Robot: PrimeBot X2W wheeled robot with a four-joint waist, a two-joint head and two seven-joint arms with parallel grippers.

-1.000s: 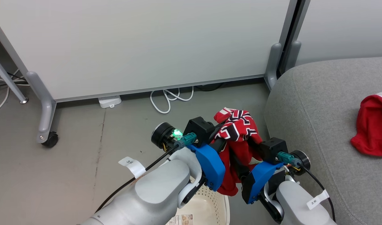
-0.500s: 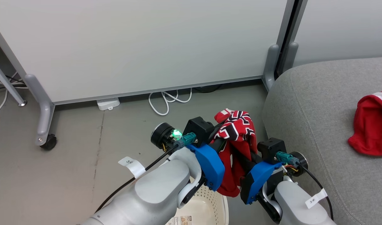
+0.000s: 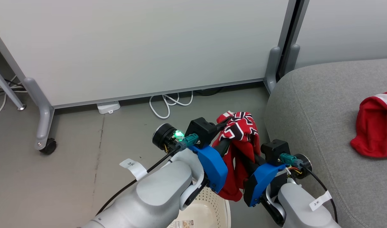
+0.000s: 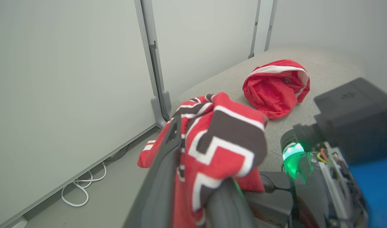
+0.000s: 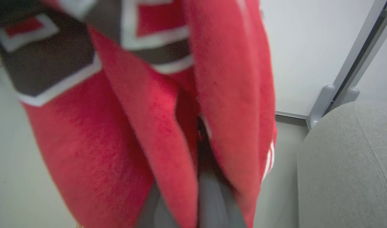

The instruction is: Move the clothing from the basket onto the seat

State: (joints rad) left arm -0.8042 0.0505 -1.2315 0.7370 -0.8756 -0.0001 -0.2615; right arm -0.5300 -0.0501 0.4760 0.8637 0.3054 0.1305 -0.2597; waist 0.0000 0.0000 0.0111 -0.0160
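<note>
Since the seat (image 3: 323, 104) is by far the biggest thing in play and has plenty of bare grey cushion, the carry looks best aimed well inboard of its rounded corner, not at the edge, so nothing slides off to the floor. The basket (image 3: 217, 205) sits low on the floor off the seat's left side, just beside its front corner, and what shows of its floor looks bare but for a printed paper. One red garment with white band trim (image 3: 375, 126) lies on the seat, well in from the corner; a good drop would land beside it, apart enough not to tangle.

The jersey (image 3: 240, 129) hangs in the air off the seat's left side, near the corner and not touching the cushion. It is bunched into a long rope-like bundle. Its long axis runs about upright, with the black-and-white numerals draped at the top and the plain red tail pointing down at the basket. That tail probably needs lifting clear of the seat's edge before the arms swing across.

The left gripper (image 4: 201, 158) is opening at the numeral end. The right gripper (image 5: 201, 142), nearer the seat, is clamped on red folds lower down. Letting go with both together should keep the jersey from snagging.
</note>
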